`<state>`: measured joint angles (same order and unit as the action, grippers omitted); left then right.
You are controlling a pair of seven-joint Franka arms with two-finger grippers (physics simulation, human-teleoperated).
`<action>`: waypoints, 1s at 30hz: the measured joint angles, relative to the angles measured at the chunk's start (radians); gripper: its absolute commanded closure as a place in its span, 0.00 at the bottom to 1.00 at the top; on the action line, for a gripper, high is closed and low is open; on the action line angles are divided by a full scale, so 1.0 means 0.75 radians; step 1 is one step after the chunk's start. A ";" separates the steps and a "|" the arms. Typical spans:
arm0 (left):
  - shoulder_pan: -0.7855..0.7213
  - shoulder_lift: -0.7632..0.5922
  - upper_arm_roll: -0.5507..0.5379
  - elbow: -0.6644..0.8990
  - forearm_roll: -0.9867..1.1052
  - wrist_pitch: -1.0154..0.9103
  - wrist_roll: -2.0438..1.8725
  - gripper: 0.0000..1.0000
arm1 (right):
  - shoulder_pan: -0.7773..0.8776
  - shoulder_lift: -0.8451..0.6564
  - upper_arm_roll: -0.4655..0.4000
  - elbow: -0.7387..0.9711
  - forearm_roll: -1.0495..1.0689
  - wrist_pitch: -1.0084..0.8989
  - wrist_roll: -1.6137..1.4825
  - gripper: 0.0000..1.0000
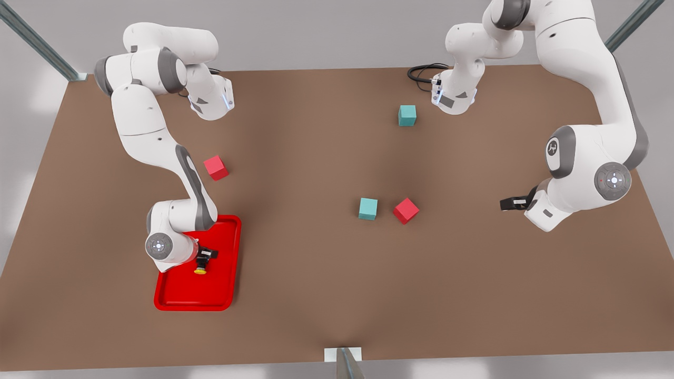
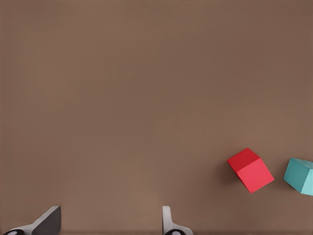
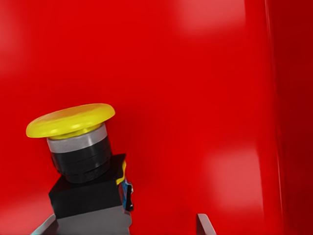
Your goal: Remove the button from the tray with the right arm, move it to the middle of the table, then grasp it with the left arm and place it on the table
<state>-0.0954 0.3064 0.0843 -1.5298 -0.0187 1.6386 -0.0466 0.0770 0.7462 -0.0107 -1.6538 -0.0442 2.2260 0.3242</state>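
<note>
The button sits in the red tray on the front view's left of the table. It has a yellow cap on a dark boxy body. My right gripper is down in the tray, open. Its fingers straddle the button's body: one fingertip is close against it, the other stands well apart. My left gripper waits open on the front view's right, above bare table, its fingertips wide apart.
A red cube lies behind the tray. Mid-table sit a teal cube and a red cube, the same red cube and teal cube seen from the left wrist. Another teal cube is farther back.
</note>
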 measured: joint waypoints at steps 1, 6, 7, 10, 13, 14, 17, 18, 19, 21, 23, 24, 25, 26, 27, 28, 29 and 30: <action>0.000 0.000 0.000 0.000 0.000 0.000 0.000 0.00 | 0.000 0.000 0.000 0.000 0.000 0.000 0.001 0.00; 0.000 0.000 0.000 0.000 0.000 0.000 0.000 0.00 | 0.000 0.011 0.000 0.001 0.001 0.001 0.004 0.16; 0.000 0.000 0.000 0.000 0.000 0.000 0.000 0.00 | 0.000 0.012 0.000 0.001 0.002 0.002 0.004 0.23; 0.000 0.000 0.000 0.000 -0.001 0.000 0.001 0.00 | -0.001 0.011 0.000 0.002 0.003 0.002 0.004 0.30; 0.000 0.000 0.000 0.000 -0.001 0.000 0.001 0.00 | -0.003 0.006 0.004 0.003 0.004 0.001 0.003 0.30; 0.000 0.000 0.000 0.000 -0.001 0.000 0.001 0.00 | -0.008 0.005 0.006 0.003 0.004 0.001 0.003 0.30; 0.000 0.000 0.000 0.000 -0.001 0.000 0.001 0.00 | -0.018 0.002 0.009 0.005 0.003 -0.001 0.002 0.30; 0.001 0.000 0.000 0.000 -0.001 0.000 0.001 0.00 | -0.018 0.001 0.009 0.006 0.003 -0.003 0.002 0.30; 0.001 0.000 0.000 0.000 -0.001 0.000 0.001 0.00 | -0.019 0.000 0.009 0.007 0.002 -0.004 0.001 0.30; 0.001 0.000 0.000 0.000 -0.001 0.000 0.001 0.00 | -0.019 -0.001 0.009 0.008 0.001 -0.006 0.001 0.30; 0.002 0.000 0.000 0.000 -0.001 0.000 0.001 0.00 | -0.019 -0.001 0.010 0.008 0.001 -0.008 0.001 0.30; 0.003 0.000 0.000 0.000 -0.001 0.000 0.001 0.00 | -0.019 -0.001 0.010 0.008 0.001 -0.009 0.001 0.30; 0.004 0.000 0.000 0.000 -0.001 0.000 0.001 0.00 | -0.019 -0.002 0.010 0.008 0.001 -0.009 0.000 0.30; 0.004 0.000 0.000 0.000 -0.001 0.000 0.001 0.00 | -0.019 -0.002 0.010 0.008 0.001 -0.010 0.000 0.30; 0.004 0.000 0.000 0.000 -0.001 0.000 0.001 0.00 | -0.019 -0.003 0.010 0.008 0.000 -0.010 0.000 0.30; 0.004 0.000 0.000 0.000 -0.001 0.000 0.001 0.00 | -0.020 -0.004 0.010 0.009 0.000 -0.013 0.000 0.30; 0.004 0.000 0.000 0.000 -0.001 0.000 0.001 0.00 | -0.020 -0.005 0.010 0.009 0.000 -0.016 0.000 0.30; 0.005 0.000 0.000 0.000 -0.001 0.000 0.001 0.00 | -0.021 -0.005 0.010 0.010 0.000 -0.018 -0.001 0.30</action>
<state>-0.0919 0.3064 0.0843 -1.5298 -0.0191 1.6387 -0.0456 0.0616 0.7423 -0.0032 -1.6466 -0.0440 2.2125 0.3236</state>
